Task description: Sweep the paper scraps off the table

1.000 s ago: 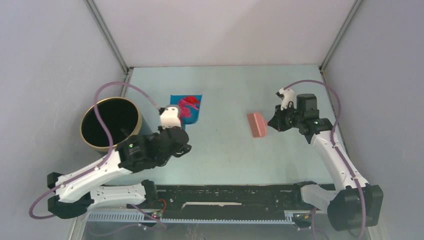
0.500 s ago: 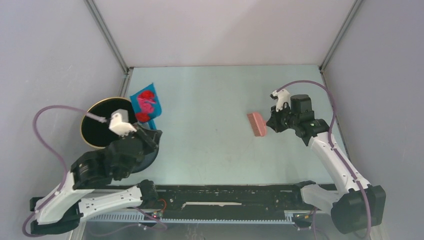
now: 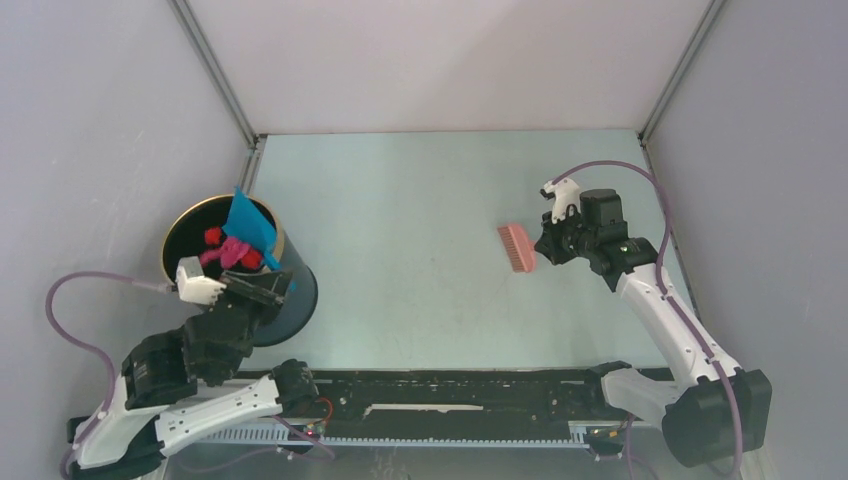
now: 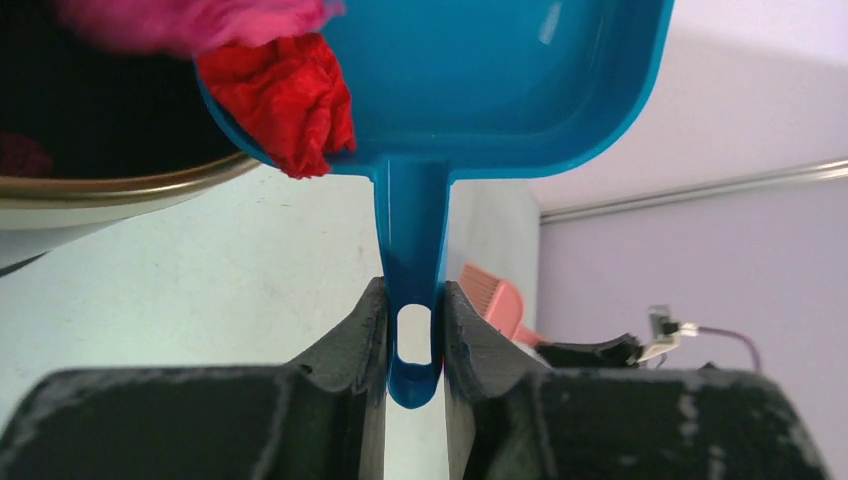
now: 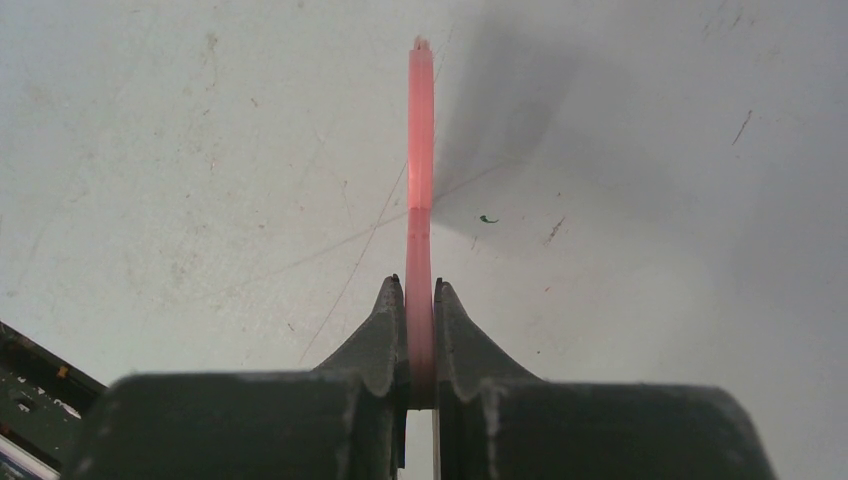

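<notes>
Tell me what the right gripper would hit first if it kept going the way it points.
Probably the pale mint-green table: the right gripper, shut on the flat pink plastic hand brush that leads it, faces only bare surface. How soon is unclear.

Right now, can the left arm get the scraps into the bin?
Probably yes. The left fingers grip the dustpan by its handle, the pan hangs tilted over the bin's open mouth, and the scraps sit at its lip with nothing between.
</notes>
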You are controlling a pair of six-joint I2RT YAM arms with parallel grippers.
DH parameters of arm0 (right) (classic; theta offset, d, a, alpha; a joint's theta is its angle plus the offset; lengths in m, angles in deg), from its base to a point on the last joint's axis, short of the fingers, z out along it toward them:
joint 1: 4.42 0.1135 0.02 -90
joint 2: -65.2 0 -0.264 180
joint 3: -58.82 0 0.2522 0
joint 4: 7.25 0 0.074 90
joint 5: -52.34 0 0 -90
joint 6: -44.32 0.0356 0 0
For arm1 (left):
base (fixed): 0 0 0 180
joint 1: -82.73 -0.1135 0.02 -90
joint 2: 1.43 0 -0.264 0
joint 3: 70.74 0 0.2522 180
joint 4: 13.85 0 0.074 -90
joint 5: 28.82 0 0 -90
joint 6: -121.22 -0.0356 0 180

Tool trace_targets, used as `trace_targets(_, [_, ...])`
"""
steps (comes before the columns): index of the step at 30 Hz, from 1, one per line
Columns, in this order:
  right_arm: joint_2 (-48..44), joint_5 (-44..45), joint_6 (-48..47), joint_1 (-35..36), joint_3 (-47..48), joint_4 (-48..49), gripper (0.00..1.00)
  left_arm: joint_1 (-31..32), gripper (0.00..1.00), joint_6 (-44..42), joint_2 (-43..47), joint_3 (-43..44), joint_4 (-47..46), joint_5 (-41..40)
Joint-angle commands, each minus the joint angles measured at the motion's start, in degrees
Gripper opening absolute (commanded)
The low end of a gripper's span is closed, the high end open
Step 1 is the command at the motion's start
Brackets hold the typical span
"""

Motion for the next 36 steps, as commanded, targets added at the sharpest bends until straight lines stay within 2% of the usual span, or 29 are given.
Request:
trace_targets(1, [-0.25,0.54,-1.08,0.32,0.52,1.11,0.00,-0.29,0.00,7.40,5.00,-2.29,-3.08,-4.83])
trace_targets(15, [0.14,0.30,-1.23,0.32,0.57,0.61,0.00,-0.29,0.00,6.32,6.10,-2.63,-5.32,-4.92])
trace_targets(17, [0.22,0.20,-1.31,0.25,0.57,0.58,0.00,-0.29,0.00,6.31,7.38,-3.25,-7.88,-5.80])
trace_targets(21, [0.57,0.02,-1.26,0.24,0.56,0.49,0.00,-0.29,0.00,0.18,10.16,-5.67,-20.13,-6.26])
trace_targets(36, [0.23,-0.64,-1.52,-0.82,0.57,0.09,0.00,-0.29,0.00,-1.11,4.15,-3.84,-19.47,-5.62])
